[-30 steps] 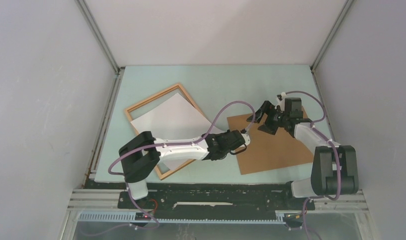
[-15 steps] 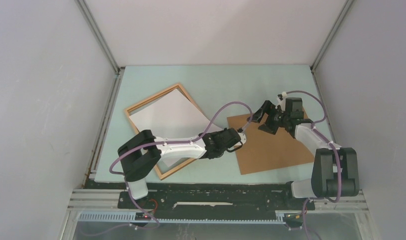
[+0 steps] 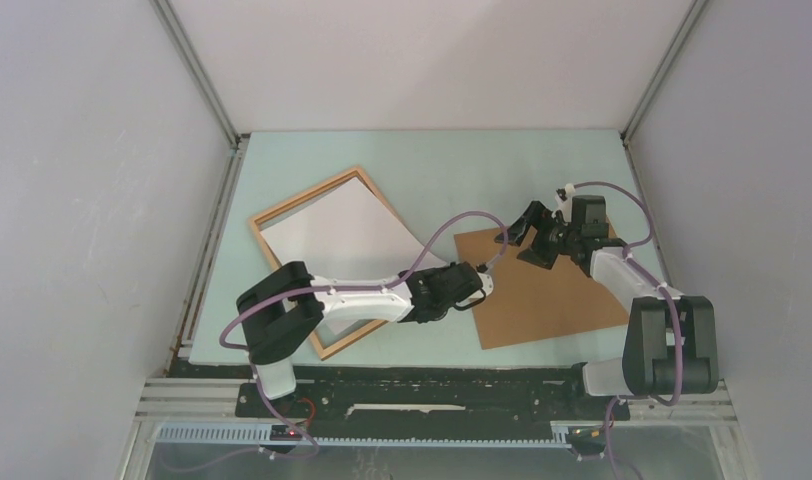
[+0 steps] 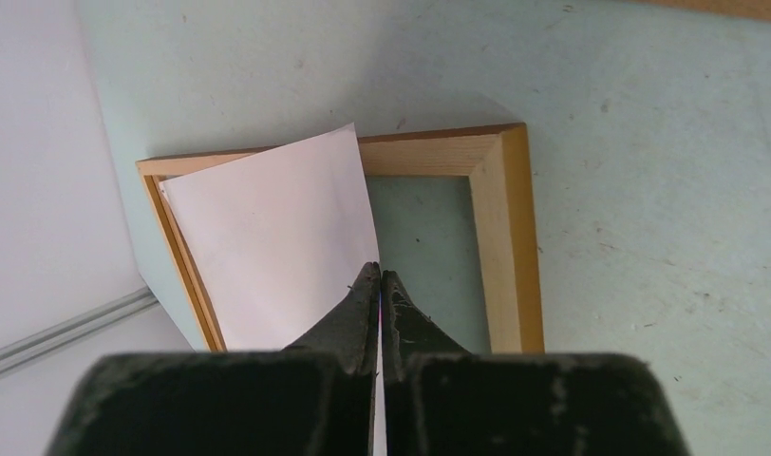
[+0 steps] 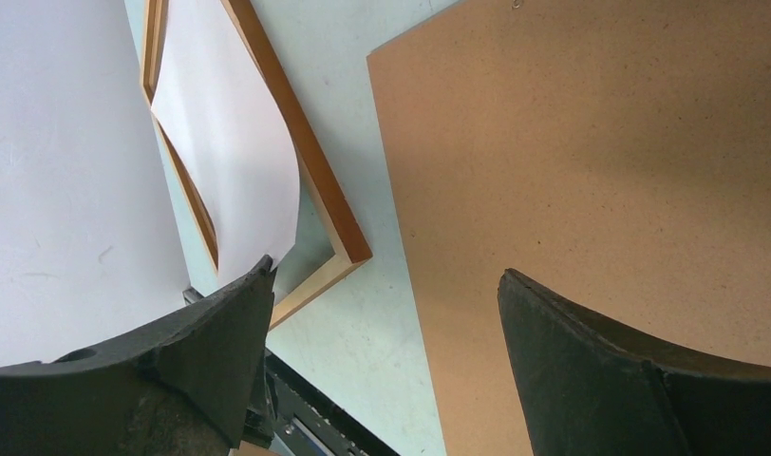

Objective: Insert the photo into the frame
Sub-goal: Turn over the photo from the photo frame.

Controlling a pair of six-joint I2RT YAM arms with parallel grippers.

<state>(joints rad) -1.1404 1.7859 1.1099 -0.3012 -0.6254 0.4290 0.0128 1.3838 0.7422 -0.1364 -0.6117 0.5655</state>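
Down at the near edge, the overhead view has both arms reaching out across the pale green table [image 3: 462, 165]. The left arm stretches low and to the right, and the left gripper [image 3: 478, 284] sits at the left edge of the brown backing board [image 3: 557, 300]. From above you can't really read that grip. The left wrist camera settles it: the two dark fingers [image 4: 358, 304] are pressed together, with a thin white sliver of paper pinched edge-on between them. That's the photo [image 4: 268, 237], white back up, held by one edge.

From the gripper the photo [image 3: 342, 235] curves down and away to the left. Its far part lies inside the frame [image 3: 302, 194], which lies flat and turned at an angle on the left half of the table. The wrist view shows the sheet's far corner tucked into the frame's far-left corner, while green table shows inside the frame [image 4: 510, 247] on the right. So it is partly in, not seated flat.

Farther out and to the right, the right gripper [image 3: 532, 236] hovers above the board's far-left corner. Its own camera shows the jaws spread wide with nothing between them, the backing board [image 5: 600, 171] below, and the curled photo [image 5: 230, 142] rising off the frame [image 5: 348, 249] to the left.
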